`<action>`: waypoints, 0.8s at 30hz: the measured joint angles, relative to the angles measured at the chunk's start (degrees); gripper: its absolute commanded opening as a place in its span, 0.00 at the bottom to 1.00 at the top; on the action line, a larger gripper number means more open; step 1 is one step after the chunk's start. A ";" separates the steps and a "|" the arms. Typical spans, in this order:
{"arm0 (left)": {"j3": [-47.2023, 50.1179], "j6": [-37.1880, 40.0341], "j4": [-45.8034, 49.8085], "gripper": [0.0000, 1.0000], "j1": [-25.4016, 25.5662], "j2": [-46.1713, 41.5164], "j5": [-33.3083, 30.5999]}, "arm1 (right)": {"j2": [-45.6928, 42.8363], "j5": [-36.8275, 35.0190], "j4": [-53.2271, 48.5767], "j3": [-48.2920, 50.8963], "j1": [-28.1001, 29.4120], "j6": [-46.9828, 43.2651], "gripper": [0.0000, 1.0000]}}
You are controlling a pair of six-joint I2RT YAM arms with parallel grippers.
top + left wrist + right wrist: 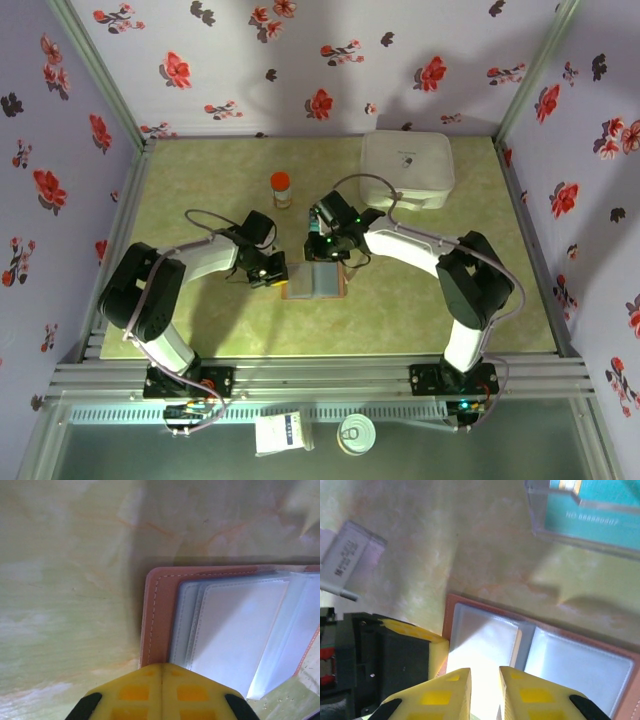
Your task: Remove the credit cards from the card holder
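Note:
The card holder (315, 281) lies open on the table, brown rim round blue-grey clear sleeves (235, 630). My left gripper (161, 667) is shut, its yellow tips resting on the holder's brown left edge (157, 620). It shows at the holder's left side from above (273, 272). My right gripper (485, 672) hangs over the left inner panel (480, 640), narrowly open with bright sleeve between the fingers. A thin tan card edge (518, 647) shows at the fold. A teal card (600, 505) lies in the clear tray (540, 515) beyond the holder.
An orange-capped bottle (281, 188) stands behind the holder. A white rounded case (405, 168) sits at the back right. A small grey-white block (350, 555) lies left of the holder. The left gripper's black body (385, 655) is close beside my right fingers.

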State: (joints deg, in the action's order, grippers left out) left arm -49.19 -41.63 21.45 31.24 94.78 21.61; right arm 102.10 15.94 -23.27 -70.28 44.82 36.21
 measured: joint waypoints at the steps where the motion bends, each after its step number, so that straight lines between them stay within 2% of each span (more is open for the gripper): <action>1: 0.00 0.00 0.00 0.04 0.00 0.00 -0.02 | 0.00 0.09 0.24 0.68 0.26 0.81 0.24; 11: -1.11 0.52 2.10 0.04 0.00 0.00 -2.19 | 0.00 0.79 4.13 4.87 2.19 7.19 0.31; 24: -1.51 0.52 2.84 0.04 0.00 0.11 -3.06 | 2.21 4.68 10.43 5.90 3.15 12.44 0.28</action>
State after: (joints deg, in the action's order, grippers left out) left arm -50.70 -41.10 24.29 31.24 94.89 18.55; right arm 104.31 20.62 -12.84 -64.38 47.97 48.64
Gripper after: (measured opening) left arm 0.045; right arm 0.286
